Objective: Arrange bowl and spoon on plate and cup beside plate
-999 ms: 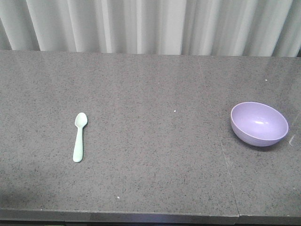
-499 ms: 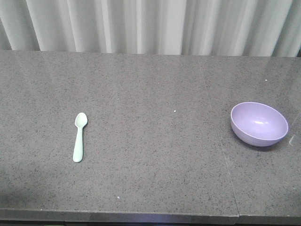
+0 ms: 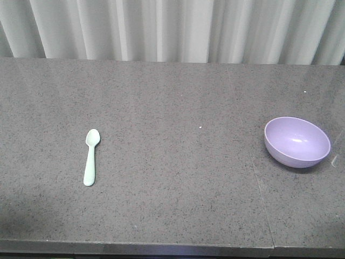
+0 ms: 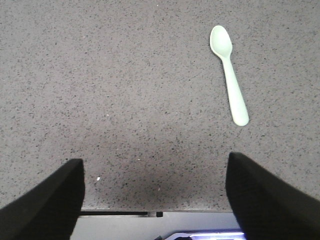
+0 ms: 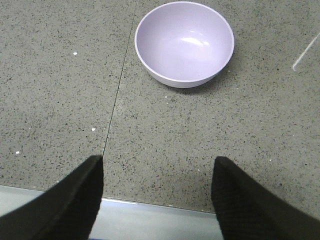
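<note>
A pale mint-green spoon lies flat on the left of the grey counter, head pointing away. In the left wrist view the spoon sits ahead and to the right of my left gripper, which is open and empty near the counter's front edge. A lavender bowl stands upright at the right. The bowl is straight ahead of my right gripper, which is open with nothing between its fingers. The plate and the cup are out of view.
The grey speckled counter has a seam running front to back just left of the bowl. Its front edge is close to both grippers. White curtains hang behind.
</note>
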Controlling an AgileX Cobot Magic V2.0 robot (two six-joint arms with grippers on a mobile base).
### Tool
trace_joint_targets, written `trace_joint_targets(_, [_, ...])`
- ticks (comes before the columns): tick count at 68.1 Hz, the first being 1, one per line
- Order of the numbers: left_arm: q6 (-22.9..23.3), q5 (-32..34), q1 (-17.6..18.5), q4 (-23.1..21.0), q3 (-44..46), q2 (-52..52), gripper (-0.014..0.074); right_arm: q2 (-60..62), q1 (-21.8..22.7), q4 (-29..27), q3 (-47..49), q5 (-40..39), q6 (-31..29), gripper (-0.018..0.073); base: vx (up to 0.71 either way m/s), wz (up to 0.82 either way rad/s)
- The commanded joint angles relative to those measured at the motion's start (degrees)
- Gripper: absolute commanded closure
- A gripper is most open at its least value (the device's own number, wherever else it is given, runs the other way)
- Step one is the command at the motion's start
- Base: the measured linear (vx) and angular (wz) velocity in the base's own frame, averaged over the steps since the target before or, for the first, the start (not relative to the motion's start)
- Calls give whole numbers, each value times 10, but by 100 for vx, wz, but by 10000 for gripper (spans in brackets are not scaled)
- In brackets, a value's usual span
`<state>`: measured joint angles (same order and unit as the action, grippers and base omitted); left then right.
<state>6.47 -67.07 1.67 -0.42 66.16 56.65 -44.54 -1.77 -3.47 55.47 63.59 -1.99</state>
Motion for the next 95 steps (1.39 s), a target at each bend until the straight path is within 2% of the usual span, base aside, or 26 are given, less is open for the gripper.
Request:
trace_joint_targets(1, [-2, 39, 4, -22, 19, -3, 24, -1, 4, 2, 16, -28, -5, 90, 0, 0])
trace_joint_targets(19, [-20, 43, 15, -63, 54, 57, 31, -1, 4, 0, 16, -29, -5, 90, 0, 0])
trace_joint_targets(39, [-7, 49, 98, -63, 116, 198, 59, -1, 4, -1, 16, -29, -5, 90, 0, 0])
trace_joint_targets(49, [26, 49, 127, -48, 158, 275, 59, -1, 4, -2, 16, -29, -5, 90, 0, 0])
trace_joint_targets(64, [87, 49, 164, 13, 220, 375, 59, -1, 4, -3, 16, -29, -4, 90, 0, 0])
trace_joint_targets(80, [139, 65, 167, 16, 241, 438, 59, -1, 4, -3, 16, -28, -4, 90, 0, 0])
trace_joint_targets(95, [159, 69, 167, 30, 241, 478, 59, 0, 4, -3, 16, -28, -4, 90, 0, 0])
